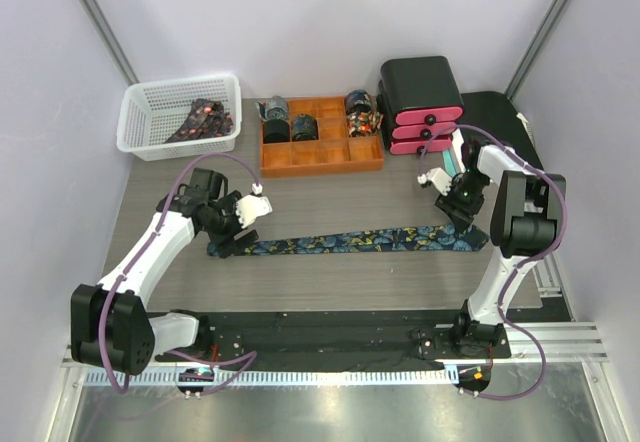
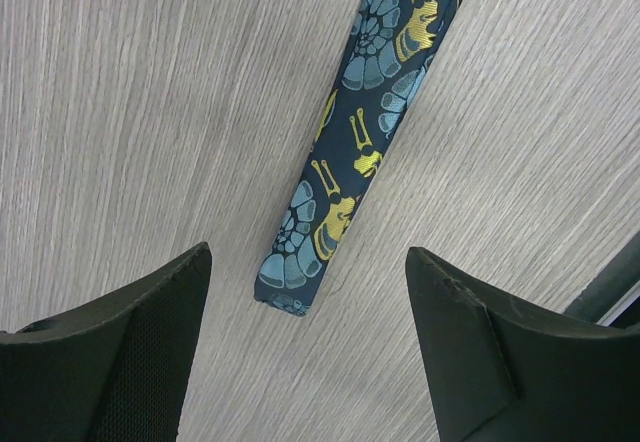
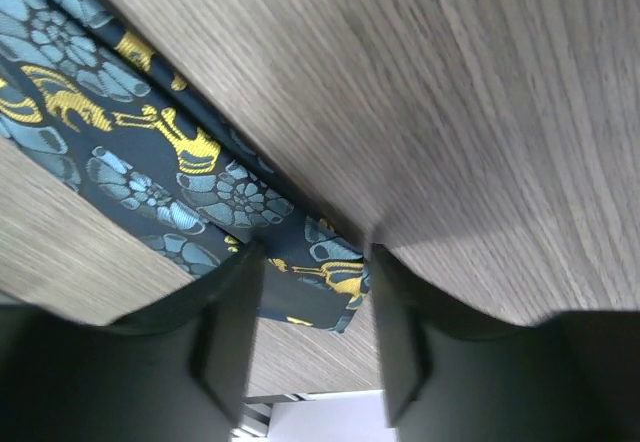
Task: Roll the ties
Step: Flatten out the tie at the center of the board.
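Observation:
A long dark navy tie (image 1: 350,239) with teal and gold patterns lies flat across the table, running left to right. My left gripper (image 1: 226,238) is open just above its narrow end. In the left wrist view that end (image 2: 300,262) lies between my spread fingers (image 2: 130,352), untouched; the left gripper (image 2: 308,254) is empty. My right gripper (image 1: 462,220) is at the wide end. In the right wrist view the right gripper (image 3: 315,252) straddles the tie's wide tip (image 3: 150,152), with its fingers (image 3: 230,332) apart on either side.
An orange divided tray (image 1: 322,165) at the back holds rolled ties (image 1: 274,112). A white basket (image 1: 150,112) at the back left holds loose ties (image 1: 205,120). A black and pink drawer box (image 1: 420,102) stands at the back right. A black mat (image 1: 330,327) lines the near edge.

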`<action>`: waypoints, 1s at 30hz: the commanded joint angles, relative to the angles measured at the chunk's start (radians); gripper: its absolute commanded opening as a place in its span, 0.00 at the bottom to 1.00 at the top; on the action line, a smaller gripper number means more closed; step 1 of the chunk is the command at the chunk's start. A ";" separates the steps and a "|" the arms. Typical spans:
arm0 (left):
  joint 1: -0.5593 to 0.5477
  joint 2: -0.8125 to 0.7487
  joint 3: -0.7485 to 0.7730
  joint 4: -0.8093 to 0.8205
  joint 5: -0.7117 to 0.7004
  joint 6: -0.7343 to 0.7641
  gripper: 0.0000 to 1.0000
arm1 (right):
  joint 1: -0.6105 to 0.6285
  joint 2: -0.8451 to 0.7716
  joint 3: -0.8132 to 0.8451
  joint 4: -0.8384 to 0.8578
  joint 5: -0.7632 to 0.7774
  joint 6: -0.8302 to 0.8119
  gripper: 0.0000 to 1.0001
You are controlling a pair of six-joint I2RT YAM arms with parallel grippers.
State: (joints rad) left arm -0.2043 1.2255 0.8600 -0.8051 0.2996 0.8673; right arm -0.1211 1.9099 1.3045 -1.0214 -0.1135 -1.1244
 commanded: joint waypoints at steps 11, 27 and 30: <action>0.000 0.008 -0.009 0.037 0.003 0.001 0.79 | -0.003 -0.071 0.064 -0.077 0.021 -0.017 0.20; 0.000 0.029 -0.003 0.040 -0.020 0.007 0.79 | -0.005 -0.147 -0.059 -0.166 0.046 -0.005 0.18; 0.000 0.038 0.004 0.040 -0.036 0.009 0.80 | -0.005 -0.126 -0.065 -0.134 0.061 0.011 0.37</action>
State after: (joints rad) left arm -0.2043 1.2522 0.8532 -0.7815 0.2802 0.8703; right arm -0.1211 1.7794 1.2449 -1.1641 -0.0841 -1.1233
